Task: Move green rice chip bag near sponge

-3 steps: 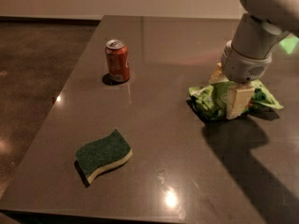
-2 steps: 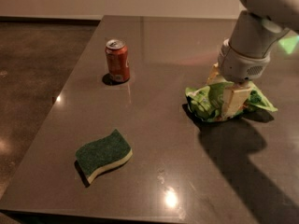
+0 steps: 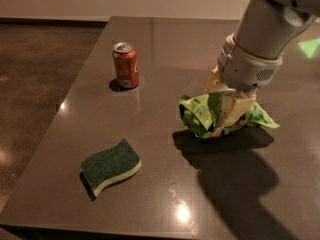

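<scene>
The green rice chip bag point(image 3: 197, 113), a crumpled shiny light-green bag, is held at the right middle of the dark table point(image 3: 165, 49), slightly above it with a shadow beneath. My gripper point(image 3: 223, 113) comes down from the upper right and is shut on the bag, its pale fingers point(image 3: 234, 110) pressed into the crumpled foil. The sponge point(image 3: 111, 165), wavy-edged with a dark green top and pale yellow base, lies flat near the front left of the table, well apart from the bag.
A red soda can point(image 3: 125, 64) stands upright at the back left of the table. The table's left edge and front edge border a dark polished floor point(image 3: 35, 74). The arm's shadow falls on the front right of the table.
My gripper has carried the bag leftward and a little toward the front, closer to the sponge. The sponge and the can have not moved.
</scene>
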Controlling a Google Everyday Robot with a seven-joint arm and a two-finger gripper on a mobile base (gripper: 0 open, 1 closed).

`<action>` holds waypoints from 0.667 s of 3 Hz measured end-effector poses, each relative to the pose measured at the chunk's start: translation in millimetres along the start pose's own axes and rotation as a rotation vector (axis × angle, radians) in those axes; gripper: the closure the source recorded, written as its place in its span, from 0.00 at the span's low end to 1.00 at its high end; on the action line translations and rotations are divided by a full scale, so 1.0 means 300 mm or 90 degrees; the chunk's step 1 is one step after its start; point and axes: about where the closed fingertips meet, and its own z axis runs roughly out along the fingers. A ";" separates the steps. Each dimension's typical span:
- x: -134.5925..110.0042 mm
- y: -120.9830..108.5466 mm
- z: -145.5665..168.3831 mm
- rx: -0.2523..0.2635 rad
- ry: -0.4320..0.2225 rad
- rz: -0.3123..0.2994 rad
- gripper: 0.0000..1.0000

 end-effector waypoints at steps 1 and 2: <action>-0.155 0.053 -0.014 -0.007 -0.034 -0.035 1.00; -0.284 0.088 0.008 -0.022 -0.061 -0.060 1.00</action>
